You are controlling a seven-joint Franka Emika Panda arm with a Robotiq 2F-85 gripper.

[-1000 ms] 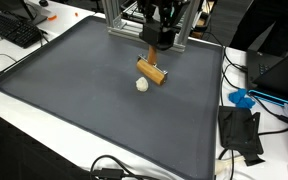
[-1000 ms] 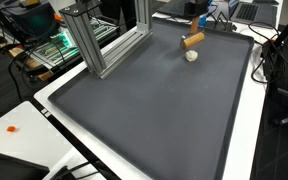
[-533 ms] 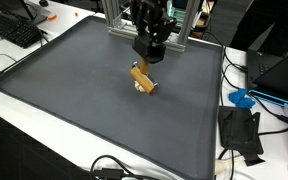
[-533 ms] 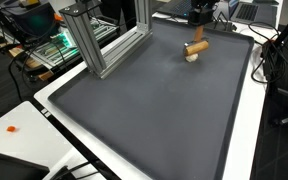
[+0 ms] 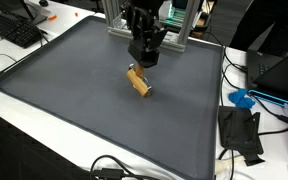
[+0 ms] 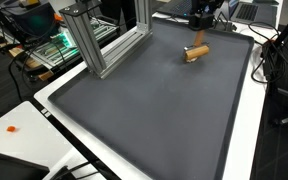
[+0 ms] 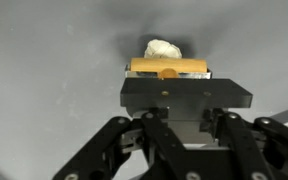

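— What is the end effector (image 5: 142,60) doing?
— It is clenching the handle of a tan wooden roller (image 5: 138,81), which is tilting low over the grey mat (image 5: 64,70) on the bench.
— Is anything lying near it?
— A small white lump (image 7: 162,47) is sitting just beyond the roller in the wrist view — touching or apart, I cannot tell.

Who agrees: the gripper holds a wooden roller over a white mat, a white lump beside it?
Wrong: the mat is dark grey, not white, as both exterior views show. The gripper does hold the wooden roller, the white lump beside it.
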